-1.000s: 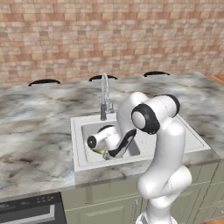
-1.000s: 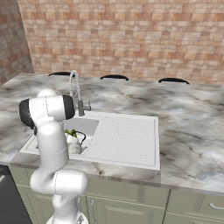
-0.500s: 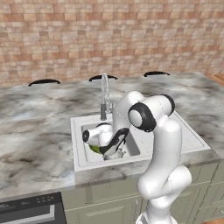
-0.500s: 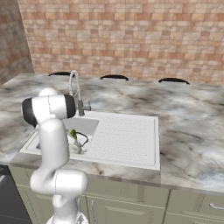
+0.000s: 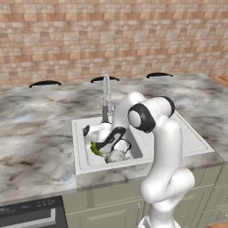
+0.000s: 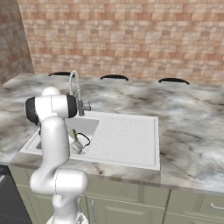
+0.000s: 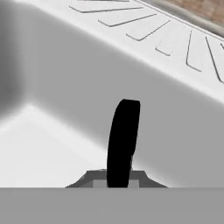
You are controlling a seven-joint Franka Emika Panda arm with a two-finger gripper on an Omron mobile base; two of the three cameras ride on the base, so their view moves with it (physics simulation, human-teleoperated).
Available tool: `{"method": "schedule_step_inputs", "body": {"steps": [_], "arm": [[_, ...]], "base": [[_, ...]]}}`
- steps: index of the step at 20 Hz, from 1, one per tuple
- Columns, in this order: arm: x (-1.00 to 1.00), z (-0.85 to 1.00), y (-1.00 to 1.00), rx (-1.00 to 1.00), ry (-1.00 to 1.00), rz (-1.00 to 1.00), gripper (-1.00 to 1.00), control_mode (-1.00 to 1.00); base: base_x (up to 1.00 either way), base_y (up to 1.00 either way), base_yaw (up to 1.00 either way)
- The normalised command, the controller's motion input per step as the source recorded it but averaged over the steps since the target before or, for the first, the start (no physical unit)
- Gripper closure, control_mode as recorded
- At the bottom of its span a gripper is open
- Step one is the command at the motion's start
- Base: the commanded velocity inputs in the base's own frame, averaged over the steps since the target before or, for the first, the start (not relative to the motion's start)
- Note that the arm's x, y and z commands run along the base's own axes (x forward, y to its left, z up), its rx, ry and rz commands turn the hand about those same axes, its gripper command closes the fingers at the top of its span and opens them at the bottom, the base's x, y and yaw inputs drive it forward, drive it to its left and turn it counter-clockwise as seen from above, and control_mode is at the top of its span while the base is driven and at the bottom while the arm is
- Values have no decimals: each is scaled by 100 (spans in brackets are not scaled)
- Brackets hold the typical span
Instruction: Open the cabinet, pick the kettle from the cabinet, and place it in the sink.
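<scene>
The kettle (image 5: 116, 156) hangs low inside the sink (image 5: 80, 153), its black handle (image 7: 122, 142) pinched by the gripper (image 5: 111, 149). Only letting go seems left.

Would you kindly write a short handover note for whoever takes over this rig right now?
Gripper: jaws shut on the thin black handle of the small silver-grey metal kettle, down in the white rectangular sink basin.
Kettle: inside the basin, below the tall chrome tap; whether it rests on the bottom, I cannot tell.
Done: kettle fetched and brought into the sink.
Left: set it down if needed, open the jaws, lift the arm away.
</scene>
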Motion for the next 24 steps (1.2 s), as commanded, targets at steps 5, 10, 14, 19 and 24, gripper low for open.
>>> {"method": "schedule_step_inputs", "body": {"steps": [5, 10, 14, 19, 24], "arm": [[-25, -43, 12, 4, -2, -22, 100, -100], [-31, -45, 19, 2, -5, -22, -100, -100], [-34, -47, 25, 0, -6, -23, -100, -100], [-34, -45, 30, 0, -8, -24, -100, -100], [-27, -43, 44, 0, -8, -23, -100, -100]], "base": [[0, 0, 0], [0, 0, 0], [0, 0, 0], [0, 0, 0], [0, 0, 0]]}}
